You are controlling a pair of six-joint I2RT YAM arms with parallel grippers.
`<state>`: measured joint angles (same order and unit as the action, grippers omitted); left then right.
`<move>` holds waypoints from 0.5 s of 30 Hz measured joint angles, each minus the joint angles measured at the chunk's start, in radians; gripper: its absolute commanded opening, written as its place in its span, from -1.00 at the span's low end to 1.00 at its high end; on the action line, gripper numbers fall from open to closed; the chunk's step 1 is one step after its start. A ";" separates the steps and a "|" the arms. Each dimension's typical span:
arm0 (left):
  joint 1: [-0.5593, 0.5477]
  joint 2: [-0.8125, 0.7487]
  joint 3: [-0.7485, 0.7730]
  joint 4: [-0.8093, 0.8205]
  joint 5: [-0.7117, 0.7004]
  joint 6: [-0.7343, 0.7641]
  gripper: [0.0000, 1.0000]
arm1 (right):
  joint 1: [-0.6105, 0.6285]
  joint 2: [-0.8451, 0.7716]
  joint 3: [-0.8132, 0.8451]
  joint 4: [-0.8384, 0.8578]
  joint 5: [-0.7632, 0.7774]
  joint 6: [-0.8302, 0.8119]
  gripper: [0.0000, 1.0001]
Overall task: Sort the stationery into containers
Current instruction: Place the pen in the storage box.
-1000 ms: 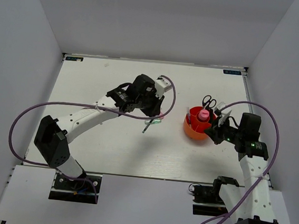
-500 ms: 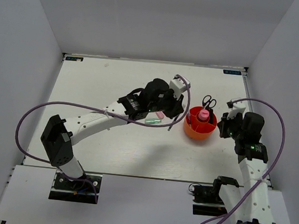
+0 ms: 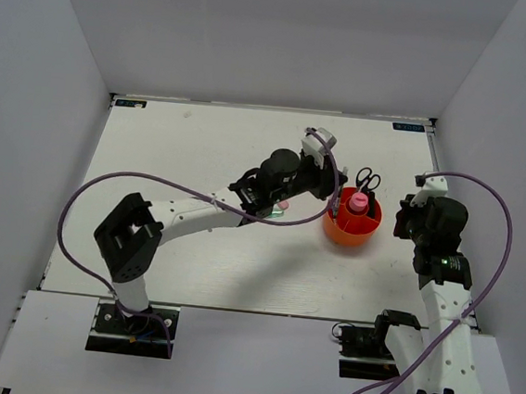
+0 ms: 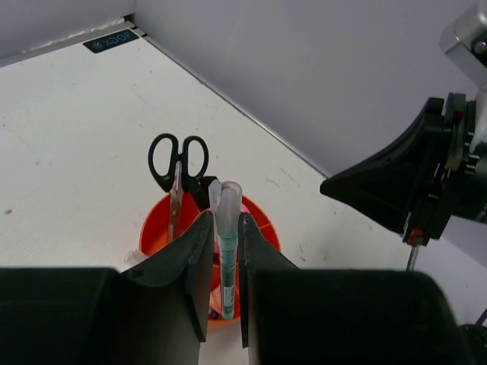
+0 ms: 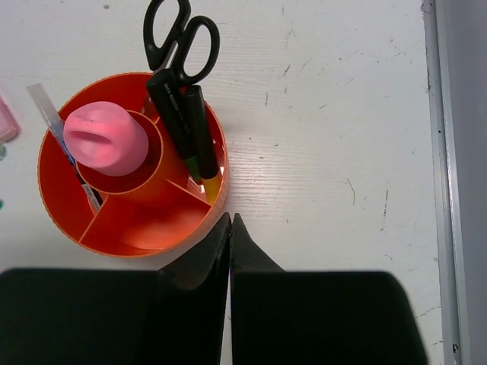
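Observation:
The orange-red cup [image 3: 342, 234] stands at the table's right. Black-handled scissors [image 3: 367, 179], a fat pink tube [image 3: 359, 203], two dark-capped markers [image 5: 186, 122] and a thin pen [image 5: 65, 144] stand in it. My left gripper [image 3: 335, 198] is shut on a slim teal pen with a clear cap [image 4: 227, 243], which hangs over the cup's rim [image 4: 152, 228] beside the scissors [image 4: 179, 160]. My right gripper [image 5: 230, 217] is shut and empty, its tips just off the cup's wall [image 5: 137, 245], on its right side. In the top view the right gripper [image 3: 397, 221] is apart from the cup.
A pale green marker [image 3: 271, 213] and a pink marker [image 3: 283, 202] lie on the table under the left arm, left of the cup. The table's right edge strip [image 5: 449, 190] and the side wall run close behind the right arm.
The left arm has swung right from mid-table, carrying the teal pen to the cup. The right gripper has drawn back from the cup's rim toward the right.

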<state>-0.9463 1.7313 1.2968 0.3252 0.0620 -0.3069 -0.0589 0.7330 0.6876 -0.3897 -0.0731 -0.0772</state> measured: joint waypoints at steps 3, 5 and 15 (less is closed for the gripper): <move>0.000 0.044 0.000 0.081 -0.017 -0.032 -1.00 | 0.000 -0.007 -0.007 0.002 0.005 0.000 -1.00; 0.000 0.069 0.000 0.126 -0.029 -0.047 -1.00 | 0.000 -0.010 -0.012 0.002 0.008 0.001 -1.00; 0.006 0.136 -0.021 0.233 -0.076 -0.095 -1.00 | 0.000 -0.021 -0.015 0.004 0.008 0.003 -1.00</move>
<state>-0.9398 1.8675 1.2755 0.5579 -0.0139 -0.4015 -0.0586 0.7120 0.6727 -0.3859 -0.0650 -0.0738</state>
